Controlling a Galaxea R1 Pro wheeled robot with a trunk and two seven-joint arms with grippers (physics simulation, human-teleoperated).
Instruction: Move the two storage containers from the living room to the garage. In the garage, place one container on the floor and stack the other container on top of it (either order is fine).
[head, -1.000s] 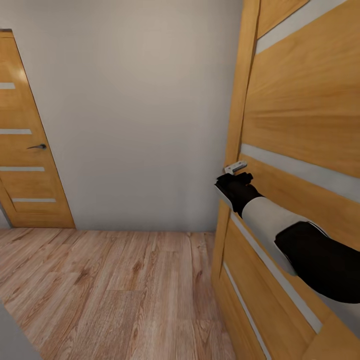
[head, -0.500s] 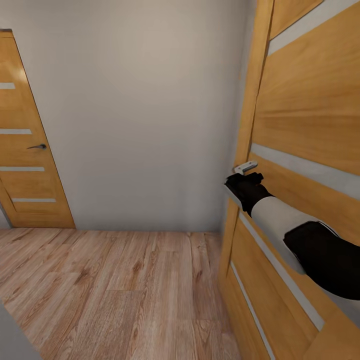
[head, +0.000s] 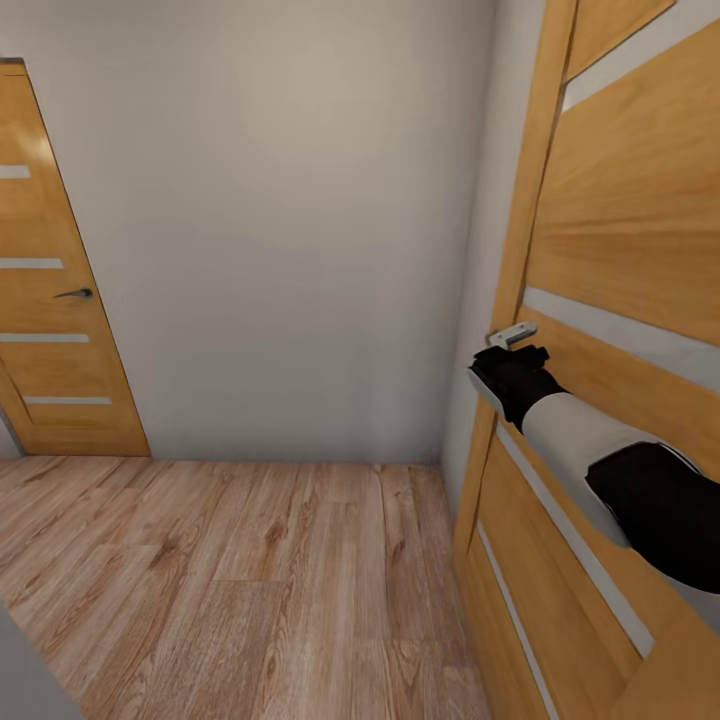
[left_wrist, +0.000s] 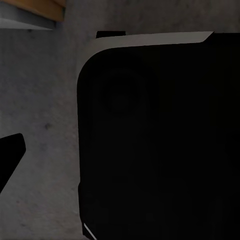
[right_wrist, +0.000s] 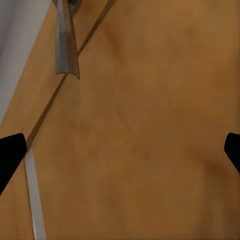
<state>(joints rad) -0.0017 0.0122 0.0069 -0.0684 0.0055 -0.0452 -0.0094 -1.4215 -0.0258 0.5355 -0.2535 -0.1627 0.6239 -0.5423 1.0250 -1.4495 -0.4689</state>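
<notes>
Now the honey-wood door with frosted strips (head: 620, 300) is pushed further open by the right end effector (head: 512, 362), fingers spread, beside its silver lever handle (head: 512, 335); no storage containers are seen.

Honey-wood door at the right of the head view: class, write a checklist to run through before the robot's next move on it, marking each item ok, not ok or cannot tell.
1. Right claw near the silver lever handle: ok, it sits just below the handle in the head view.
2. Right claw open: ok, its fingertips stand wide apart in the right wrist view.
3. Handle between the fingertips: not ok, it lies off to one side; only the honey-wood door with frosted strips faces the claw.
4. Door open wide enough to pass: cannot tell.
</notes>
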